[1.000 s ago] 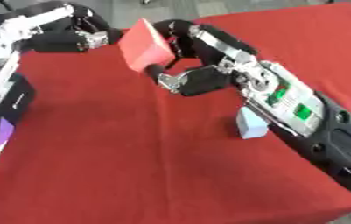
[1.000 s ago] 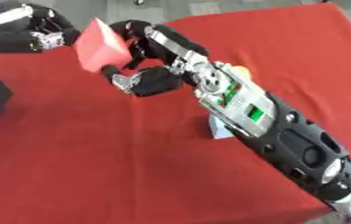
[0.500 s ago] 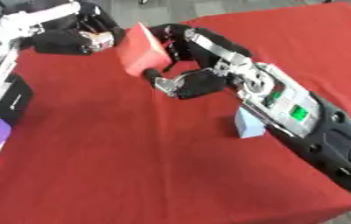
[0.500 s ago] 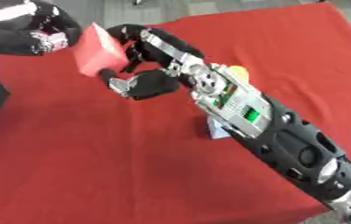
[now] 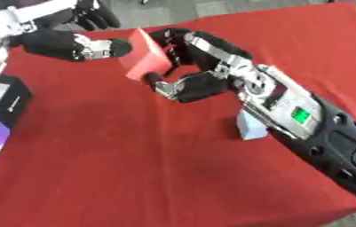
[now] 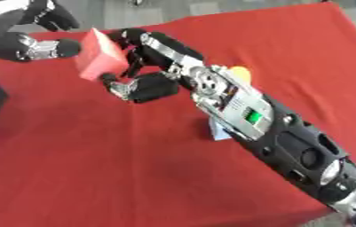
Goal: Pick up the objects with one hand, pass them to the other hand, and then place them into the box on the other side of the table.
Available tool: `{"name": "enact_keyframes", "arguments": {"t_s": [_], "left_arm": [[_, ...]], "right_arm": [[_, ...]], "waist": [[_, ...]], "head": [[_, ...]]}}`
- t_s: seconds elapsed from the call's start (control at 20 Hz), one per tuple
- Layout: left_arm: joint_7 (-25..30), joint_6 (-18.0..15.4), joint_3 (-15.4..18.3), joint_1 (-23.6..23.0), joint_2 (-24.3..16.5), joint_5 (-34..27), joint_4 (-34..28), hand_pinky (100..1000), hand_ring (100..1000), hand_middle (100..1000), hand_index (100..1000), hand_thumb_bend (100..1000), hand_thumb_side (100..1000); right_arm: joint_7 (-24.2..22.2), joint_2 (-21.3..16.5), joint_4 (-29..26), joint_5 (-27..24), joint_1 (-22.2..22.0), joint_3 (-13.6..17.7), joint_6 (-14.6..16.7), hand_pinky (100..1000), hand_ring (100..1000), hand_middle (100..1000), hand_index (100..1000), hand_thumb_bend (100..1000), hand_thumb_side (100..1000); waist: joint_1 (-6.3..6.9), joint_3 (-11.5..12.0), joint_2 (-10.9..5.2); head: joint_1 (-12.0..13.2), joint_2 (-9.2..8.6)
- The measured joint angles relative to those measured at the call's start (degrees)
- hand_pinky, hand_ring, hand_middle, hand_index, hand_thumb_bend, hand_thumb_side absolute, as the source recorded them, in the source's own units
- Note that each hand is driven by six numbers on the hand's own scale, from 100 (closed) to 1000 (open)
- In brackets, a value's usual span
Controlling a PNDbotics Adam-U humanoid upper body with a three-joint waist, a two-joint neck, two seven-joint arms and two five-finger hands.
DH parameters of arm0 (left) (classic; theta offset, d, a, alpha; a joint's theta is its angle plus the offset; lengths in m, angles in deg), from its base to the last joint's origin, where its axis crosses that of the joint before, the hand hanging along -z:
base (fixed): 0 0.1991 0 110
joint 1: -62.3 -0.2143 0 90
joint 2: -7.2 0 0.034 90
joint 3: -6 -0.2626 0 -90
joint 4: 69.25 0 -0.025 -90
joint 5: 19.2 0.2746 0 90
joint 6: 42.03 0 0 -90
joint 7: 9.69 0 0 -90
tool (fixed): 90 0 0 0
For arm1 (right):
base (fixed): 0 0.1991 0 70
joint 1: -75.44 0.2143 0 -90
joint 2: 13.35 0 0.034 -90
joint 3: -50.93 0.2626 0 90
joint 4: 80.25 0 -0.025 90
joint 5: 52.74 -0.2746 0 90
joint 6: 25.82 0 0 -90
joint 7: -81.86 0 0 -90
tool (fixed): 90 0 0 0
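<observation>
Right hand fingers clamped on red block, lifted over counter; left hand fingers apart, touching it. Handover underway; box placement left.

Right hand: black fingers and a thick black thumb, with silver metal showing at the joints and along the finger backs. Wrist, just behind the right hand: an exposed silver-grey block with small dark screws and round fittings. Right forearm, behind the wrist: a glossy black shell carrying a small green lit rectangle on a pale panel, followed by round recessed black discs down its length and a silver ring near the elbow. Left hand: rounded black shell with a silver band at the knuckles. Left arm, behind the left hand: white and silver casing.
</observation>
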Motion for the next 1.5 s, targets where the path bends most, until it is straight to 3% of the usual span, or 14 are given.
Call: {"name": "enact_keyframes", "arguments": {"t_s": [0.45, 0.8, 1.0, 1.5], "left_arm": [[1.6, -0.7, 0.0, -0.4, -0.5, -0.6, -2.3, 858, 823, 754, 776, 584, 693], [2.7, 0.7, 0.0, -0.4, -0.4, 1.2, -1.2, 870, 834, 767, 788, 532, 572], [3.3, 1.3, -0.2, 0.0, 0.7, 4.8, -0.1, 884, 845, 770, 794, 553, 539], [5.5, 0.8, -0.4, 0.6, 2.1, 7.9, 0.6, 889, 847, 767, 786, 600, 568]], "right_arm": [[-0.6, 0.0, 0.3, 0.0, 0.0, 0.0, -1.0, 618, 587, 344, 534, 100, 151], [-1.6, 0.0, -0.4, 0.9, 0.0, 0.1, -2.3, 616, 586, 344, 531, 100, 143], [-1.7, 0.0, -0.8, 1.0, 0.2, 0.4, -2.9, 615, 585, 343, 529, 100, 144], [-2.2, 0.0, -0.8, 2.5, 0.5, 0.4, -4.1, 608, 578, 344, 526, 100, 136]], "waist": [[0.0, 0.0, 0.04], [0.0, 0.0, 0.04], [0.0, 0.0, 0.04], [0.36, 0.0, 0.05]], "head": [[-0.3, -0.04], [-0.4, -0.04], [-0.4, -0.04], [-0.6, -0.04]]}}
